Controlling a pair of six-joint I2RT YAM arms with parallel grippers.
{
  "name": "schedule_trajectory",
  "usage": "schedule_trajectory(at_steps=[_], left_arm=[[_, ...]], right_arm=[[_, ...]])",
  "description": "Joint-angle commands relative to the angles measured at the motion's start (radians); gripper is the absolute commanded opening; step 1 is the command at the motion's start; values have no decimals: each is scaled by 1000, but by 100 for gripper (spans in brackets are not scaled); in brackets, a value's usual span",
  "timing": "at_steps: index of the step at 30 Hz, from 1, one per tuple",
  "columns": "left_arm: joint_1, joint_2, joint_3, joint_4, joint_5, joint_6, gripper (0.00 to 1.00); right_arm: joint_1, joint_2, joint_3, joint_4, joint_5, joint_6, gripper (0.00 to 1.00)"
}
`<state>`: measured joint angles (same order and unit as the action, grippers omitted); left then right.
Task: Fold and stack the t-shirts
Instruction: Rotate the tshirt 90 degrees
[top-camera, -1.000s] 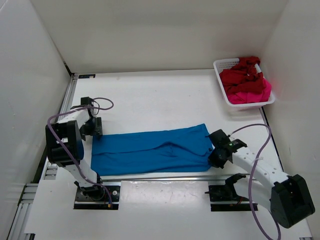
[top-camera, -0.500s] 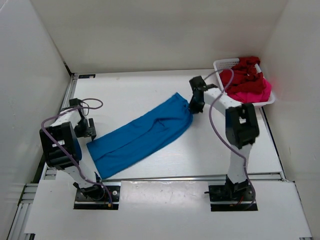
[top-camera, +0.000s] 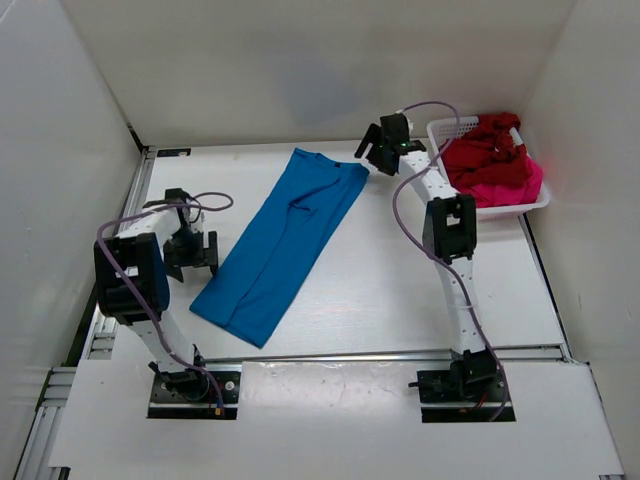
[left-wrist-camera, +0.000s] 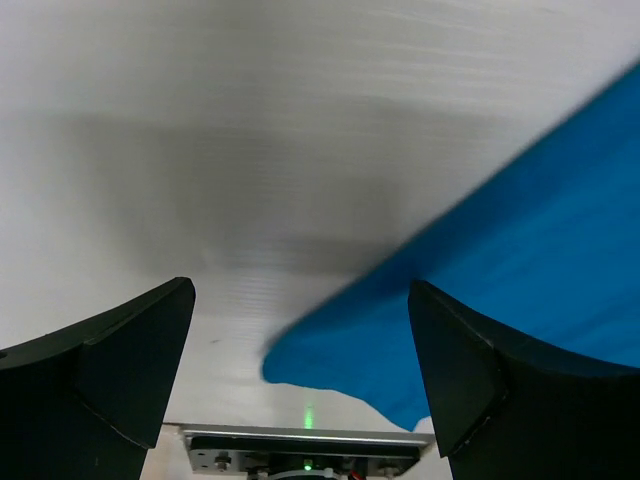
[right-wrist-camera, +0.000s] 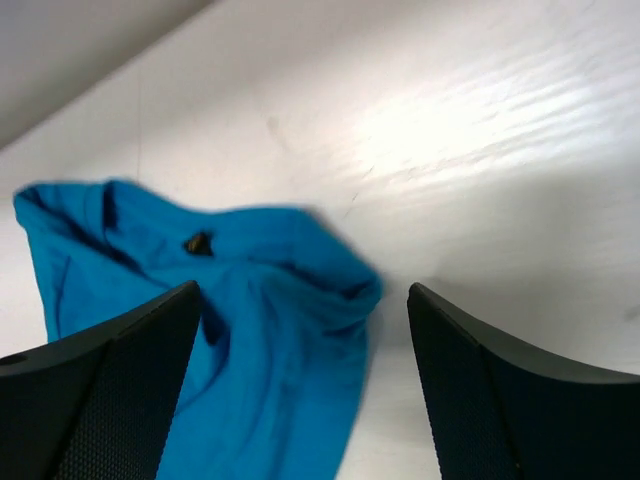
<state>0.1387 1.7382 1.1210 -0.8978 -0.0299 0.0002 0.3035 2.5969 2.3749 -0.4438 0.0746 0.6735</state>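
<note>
The bright blue t-shirt (top-camera: 285, 235) lies as a long folded strip, slanting from the near left to the far middle of the table. My left gripper (top-camera: 195, 250) hovers open just left of its near end; in the left wrist view the blue cloth (left-wrist-camera: 520, 250) fills the right side between the open jaws (left-wrist-camera: 300, 300). Over the shirt's far end my right gripper (top-camera: 372, 152) is open and holds nothing; its wrist view looks down on the rumpled collar end (right-wrist-camera: 230, 330) between its jaws (right-wrist-camera: 300, 295). The dark red t-shirt (top-camera: 490, 150) and the pink t-shirt (top-camera: 505, 188) are bundled in the basket.
A white mesh basket (top-camera: 447, 127) stands at the far right corner, just right of the right gripper. White walls enclose the table on three sides. A metal rail (top-camera: 330, 355) runs along the near edge by the arm bases.
The right arm swung the shirt's right end from the near right to the far middle and let go. The shirt turned from crosswise to slanted. Both grippers opened wide.
</note>
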Motion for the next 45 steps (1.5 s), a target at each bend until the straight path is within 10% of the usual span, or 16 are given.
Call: schedule_trajectory(at_steps=[1, 9, 16, 24, 45], left_arm=[[-17, 3, 30, -23, 96, 0, 99], [96, -133, -23, 2, 30, 0, 99], [156, -362, -156, 13, 30, 0, 99], [165, -485, -254, 3, 10, 0, 99], [165, -588, -245, -43, 82, 0, 99]], right_arm=[[-15, -164, -50, 93, -33, -90, 89], [173, -809, -919, -27, 28, -77, 90], [610, -1045, -1385, 198, -46, 369, 79], [871, -796, -1225, 275, -91, 564, 67], [965, -632, -1161, 137, 45, 1014, 46]])
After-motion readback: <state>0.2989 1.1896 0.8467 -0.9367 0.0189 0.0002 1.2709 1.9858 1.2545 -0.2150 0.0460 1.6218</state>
